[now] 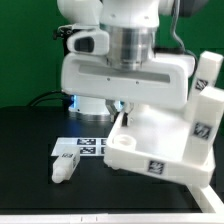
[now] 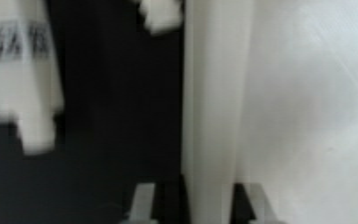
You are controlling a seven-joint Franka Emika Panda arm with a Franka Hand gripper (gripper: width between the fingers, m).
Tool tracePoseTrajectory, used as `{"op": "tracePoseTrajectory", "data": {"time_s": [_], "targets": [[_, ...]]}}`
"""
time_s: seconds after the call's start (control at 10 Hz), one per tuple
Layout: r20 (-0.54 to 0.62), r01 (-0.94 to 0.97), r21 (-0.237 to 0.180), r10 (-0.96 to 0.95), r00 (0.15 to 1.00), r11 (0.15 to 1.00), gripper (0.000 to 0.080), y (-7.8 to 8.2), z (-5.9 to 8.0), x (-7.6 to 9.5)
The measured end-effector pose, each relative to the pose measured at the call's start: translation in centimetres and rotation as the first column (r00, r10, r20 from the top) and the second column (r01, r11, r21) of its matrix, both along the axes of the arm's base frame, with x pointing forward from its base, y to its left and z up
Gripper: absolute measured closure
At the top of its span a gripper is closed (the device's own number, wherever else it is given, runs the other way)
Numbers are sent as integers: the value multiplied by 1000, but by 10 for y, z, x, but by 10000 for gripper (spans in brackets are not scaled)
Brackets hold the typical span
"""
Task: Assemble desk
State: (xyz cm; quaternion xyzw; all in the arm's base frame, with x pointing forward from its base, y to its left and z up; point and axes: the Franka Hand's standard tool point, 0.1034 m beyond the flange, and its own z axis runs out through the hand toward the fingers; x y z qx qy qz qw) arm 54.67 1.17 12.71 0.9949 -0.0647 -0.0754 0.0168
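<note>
Gripper (image 2: 195, 203) fingers clenched on the rim of the desk tabletop (image 1: 150, 138), panel lifted and tilted over the black table (image 1: 30, 140) at the exterior view's right, tagged legs (image 1: 206, 118) upright at its edge, loose leg (image 1: 65, 166) laid near the marker board (image 1: 90, 146)

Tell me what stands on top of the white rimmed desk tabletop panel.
White square-bar legs with tag stickers stand upright at the exterior view's right. The gripper is shut on the opposite rim of the panel, beside the corner socket there.

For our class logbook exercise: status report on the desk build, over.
Pincer shut, apparently on tabletop rim. Two legs upright on tabletop; spare leg loose beside marker board. Nothing seen blocking.
</note>
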Motion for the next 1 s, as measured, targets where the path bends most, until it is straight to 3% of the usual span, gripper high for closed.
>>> {"op": "tracePoseTrajectory", "data": {"time_s": [0.1, 0.2, 0.5, 0.7, 0.8, 1.0], "targets": [[21, -175, 15, 174, 984, 985, 748, 1, 8, 16], [33, -284, 13, 284, 958, 959, 748, 6, 17, 21], [28, -469, 32, 469, 883, 882, 748, -2, 10, 20], [30, -673, 36, 672, 740, 739, 748, -25, -3, 38], [39, -741, 28, 740, 672, 671, 748, -28, -12, 50], [71, -887, 29, 884, 462, 461, 748, -24, -26, 56]]}}
